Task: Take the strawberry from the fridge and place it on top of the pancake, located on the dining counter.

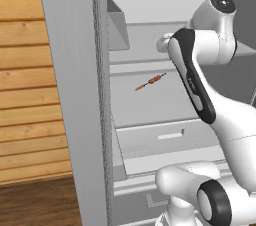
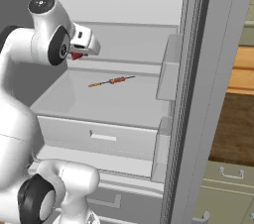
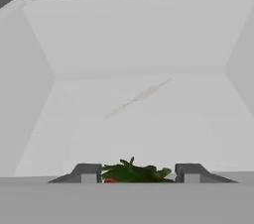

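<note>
Two-finger gripper [image 3: 134, 173], 6 o'clock in hand view: jaws narrow around small red green-topped strawberry [image 3: 133, 172], apparently gripped for removal from grey fridge [image 2: 124, 0].

No readable text, labels, brands, numbers or signs on any surface.

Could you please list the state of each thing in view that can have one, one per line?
fridge: door open, white interior exposed.
strawberry: between the fingertips, green leafy top showing, off the shelf it seems.
gripper: closed on the strawberry, inside the fridge.
skewer: lying flat on the shelf, untouched.
drawer: shut.
</note>
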Motion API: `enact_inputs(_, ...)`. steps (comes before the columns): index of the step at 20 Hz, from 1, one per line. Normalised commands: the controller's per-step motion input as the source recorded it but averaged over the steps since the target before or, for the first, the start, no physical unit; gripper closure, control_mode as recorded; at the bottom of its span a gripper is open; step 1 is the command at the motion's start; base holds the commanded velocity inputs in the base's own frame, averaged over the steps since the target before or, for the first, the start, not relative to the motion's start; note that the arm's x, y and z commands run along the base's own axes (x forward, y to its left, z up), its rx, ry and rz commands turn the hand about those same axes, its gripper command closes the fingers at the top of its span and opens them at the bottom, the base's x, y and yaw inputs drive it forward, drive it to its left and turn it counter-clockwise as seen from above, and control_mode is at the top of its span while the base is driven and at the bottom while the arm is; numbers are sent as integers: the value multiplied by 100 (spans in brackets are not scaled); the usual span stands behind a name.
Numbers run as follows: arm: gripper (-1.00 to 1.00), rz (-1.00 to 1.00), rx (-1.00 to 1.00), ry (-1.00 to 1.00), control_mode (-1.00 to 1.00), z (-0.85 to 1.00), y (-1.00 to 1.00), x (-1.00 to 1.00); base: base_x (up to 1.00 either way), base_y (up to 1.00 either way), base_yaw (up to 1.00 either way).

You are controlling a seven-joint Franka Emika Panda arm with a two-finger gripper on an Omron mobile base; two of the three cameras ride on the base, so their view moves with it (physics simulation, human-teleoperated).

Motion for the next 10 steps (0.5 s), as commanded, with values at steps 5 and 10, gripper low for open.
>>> enact_inputs(5,100,0,0,0,-100,7,-11,-100,0,0,0)
enact_inputs(10,100,0,0,0,-100,0,-4,-97,0,0,0)
